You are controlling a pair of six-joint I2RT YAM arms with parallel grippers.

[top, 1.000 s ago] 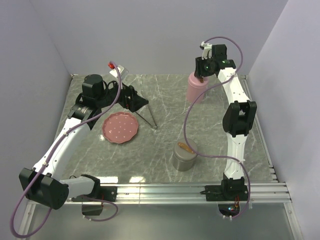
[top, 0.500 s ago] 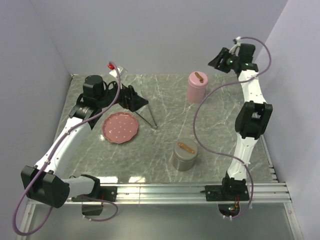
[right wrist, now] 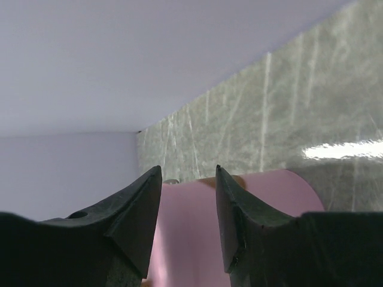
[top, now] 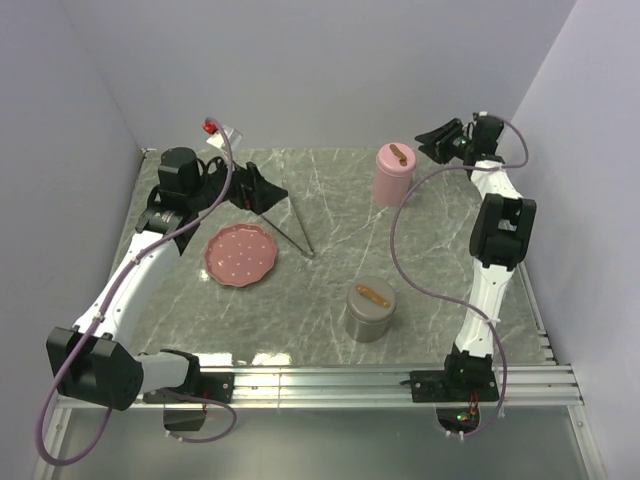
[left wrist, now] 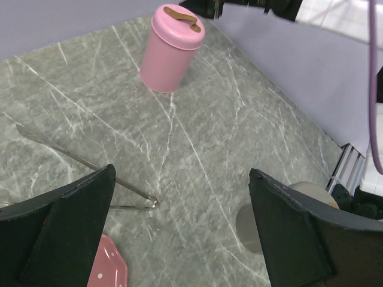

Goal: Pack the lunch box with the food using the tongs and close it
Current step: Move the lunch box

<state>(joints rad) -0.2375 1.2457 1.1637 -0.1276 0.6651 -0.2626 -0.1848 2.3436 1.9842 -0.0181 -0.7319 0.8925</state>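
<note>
We hold our left arm (top: 130, 275) stretched toward ten o'clock with its jaws spread wide and empty, while our right arm (top: 480, 290) stands tall at one o'clock, wrist bent leftward, jaws partly parted on nothing.

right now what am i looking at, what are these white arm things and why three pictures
Two white robot arms stand bolted at the near edge of a marble table. One picture looks down from above; the other two come from a camera on each wrist, so the black wedges are that arm's own fingers. On the table are silver tongs, a pink plate, a pink canister and a grey canister. The left gripper hangs wide open over the tongs; the right gripper is beside the pink canister, jaws apart. Neither holds anything.
</note>
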